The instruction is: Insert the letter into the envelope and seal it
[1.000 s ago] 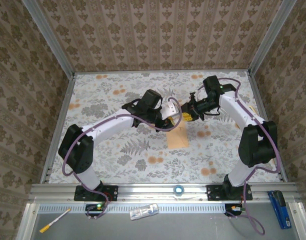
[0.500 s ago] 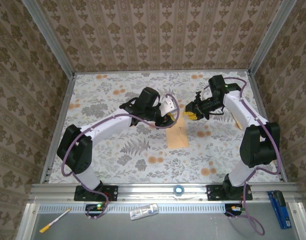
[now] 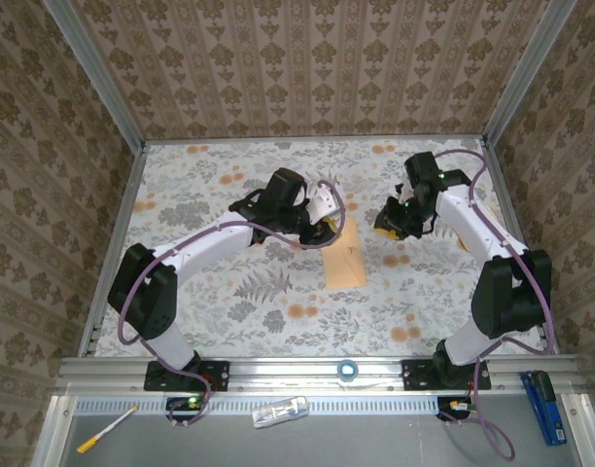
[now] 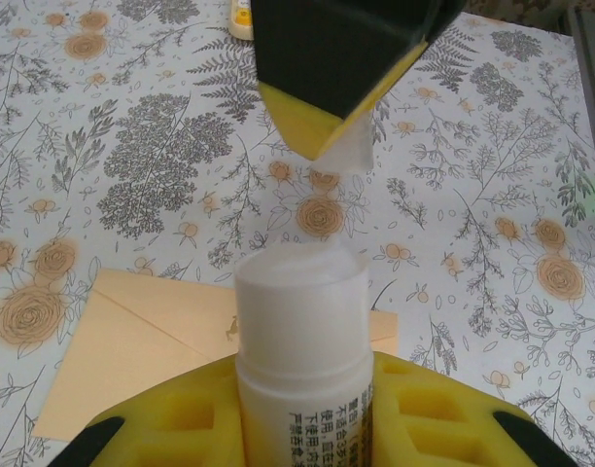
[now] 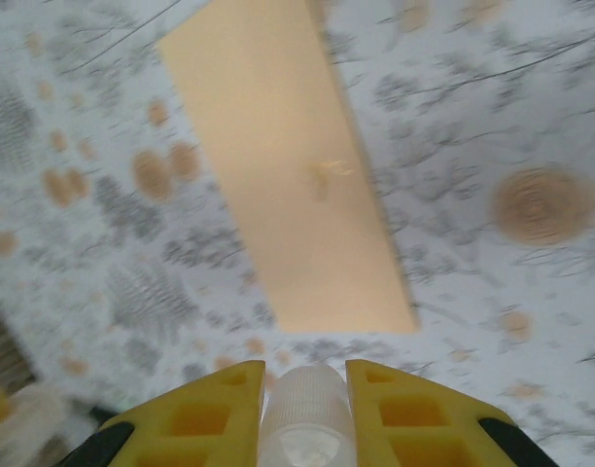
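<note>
Envelope (image 3: 344, 261) lies flat mid-table (image 3: 200, 302). It looks like thin, floppy paper that'd slide, so I'd pinch 1 edge. Just past it, the left gripper (image 3: 324, 231) is clamped on a glue stick (image 4: 299, 321), and the right gripper (image 3: 391, 222), nearer the right edge, squeezes a clear cap (image 5: 305, 418).

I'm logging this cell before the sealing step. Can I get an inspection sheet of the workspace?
Surface: floral cloth, lying flat.
Job's things: envelope flat at mid-table, seam side up; whether the flap is stuck cannot be told.
Clutter: tape roll, blue tool, white item and yellow-tipped stick on the front ledge.
Grippers: left pincer shut on the glue stick, uncapped, over the envelope's far end; right pincer shut on the cap, clear of the stick.
Cables: purple leads loop along both arms.
Surroundings: patterned walls, metal frame.
</note>
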Motion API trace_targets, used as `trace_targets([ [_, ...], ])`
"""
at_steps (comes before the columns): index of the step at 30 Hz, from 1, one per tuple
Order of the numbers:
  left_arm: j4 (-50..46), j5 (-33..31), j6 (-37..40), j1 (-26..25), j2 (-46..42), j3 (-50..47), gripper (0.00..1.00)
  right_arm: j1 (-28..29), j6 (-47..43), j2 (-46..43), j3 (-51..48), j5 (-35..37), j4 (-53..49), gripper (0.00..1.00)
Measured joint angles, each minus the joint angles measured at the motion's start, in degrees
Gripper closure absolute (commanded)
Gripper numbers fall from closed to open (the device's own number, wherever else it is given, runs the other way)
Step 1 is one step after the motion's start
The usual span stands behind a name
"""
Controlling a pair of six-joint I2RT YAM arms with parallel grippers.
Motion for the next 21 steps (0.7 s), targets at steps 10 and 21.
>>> trace_targets([
  [10,0.90,0.00,-1.01,0.11,-1.27,-2.08,1.00,4.66,5.40,-0.63,-15.28,19.52,10.51,0.78],
  [21,2.27,0.04,-1.31,0.72,-1.88,-3.58,1.00,10.14,11.21,-0.66,-21.35,28.83,19.71,0.75],
])
